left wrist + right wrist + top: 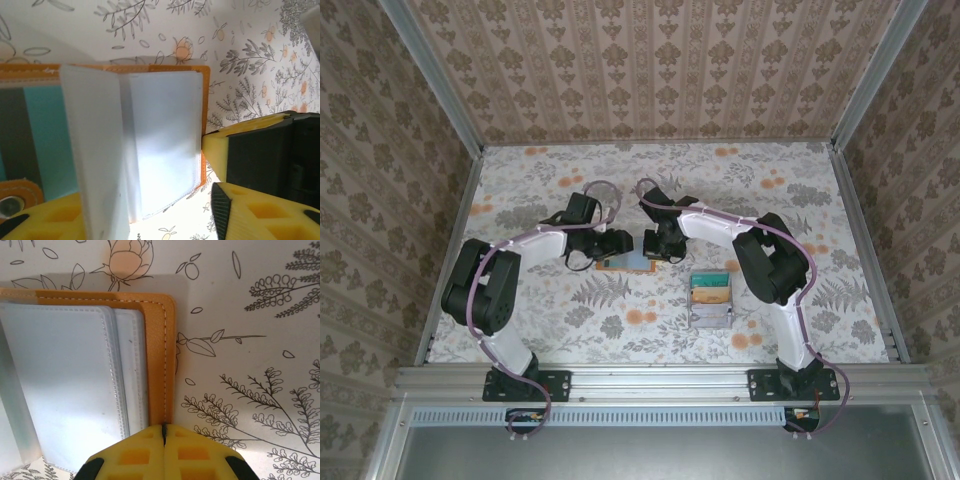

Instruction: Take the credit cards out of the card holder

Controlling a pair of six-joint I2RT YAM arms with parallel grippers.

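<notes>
1. From above, you've got both arms folded inward over the middle of the table [800, 200], elbows out wide and wrists tipped down. The left gripper [612, 246] and right gripper [653, 246] hang close together, and the card holder [626, 263] lies flat just below and between them. A grey tray [710, 318] with teal and yellow cards sits apart from it, nearer your right arm.

2. At your left wrist, the card holder [165, 135] is lying open, orange border showing and one frosted sleeve standing up on edge. Your left gripper [170, 220] is released: its yellow fingers [50, 220] stand well apart at the holder's near edge, clamping nothing. The upright sleeve crosses in front of one finger. The right gripper [215, 150] is touching the holder's orange side edge.

3. At your right wrist, the right gripper [163, 432] is clenched, pads nearly together with the holder's edge between them. Its tips are touching the stitched orange edge of the card holder [160, 360], with the clear sleeves fanned out beside them.
</notes>
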